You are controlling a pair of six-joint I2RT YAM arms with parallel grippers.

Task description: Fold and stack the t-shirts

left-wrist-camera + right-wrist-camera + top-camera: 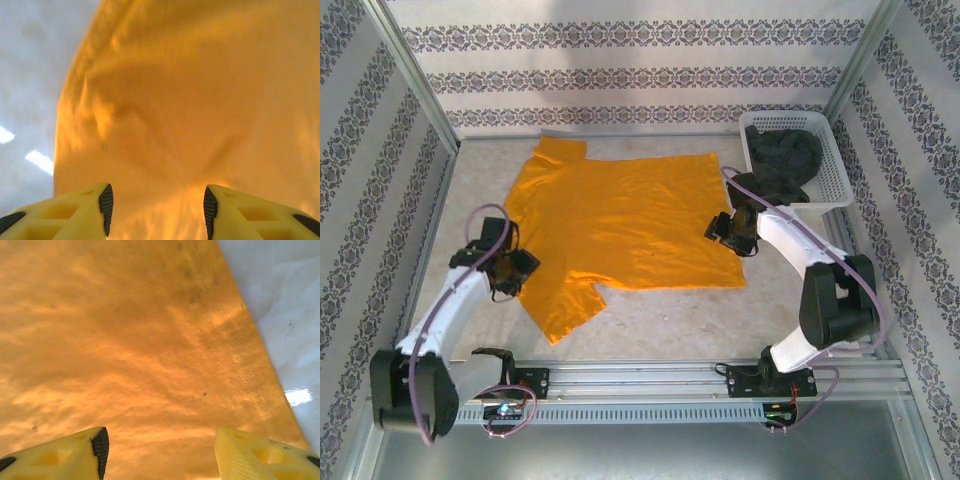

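The orange t-shirt [620,220] lies spread on the counter [660,320]. Left gripper [510,272] and right gripper [728,232] sit over its edges, jaws wide apart, seemingly gripping nothing.

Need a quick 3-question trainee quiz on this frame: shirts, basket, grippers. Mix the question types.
1. True or false: the dark grey t-shirt lies bunched inside the white basket.
2. Pick one. The orange t-shirt is: A) folded in half, B) spread out on the table, C) hanging from a gripper.
3. Fill in: the left gripper and the right gripper each sit over orange cloth with jaws ____.

Key: 1 true; 2 B; 3 open.
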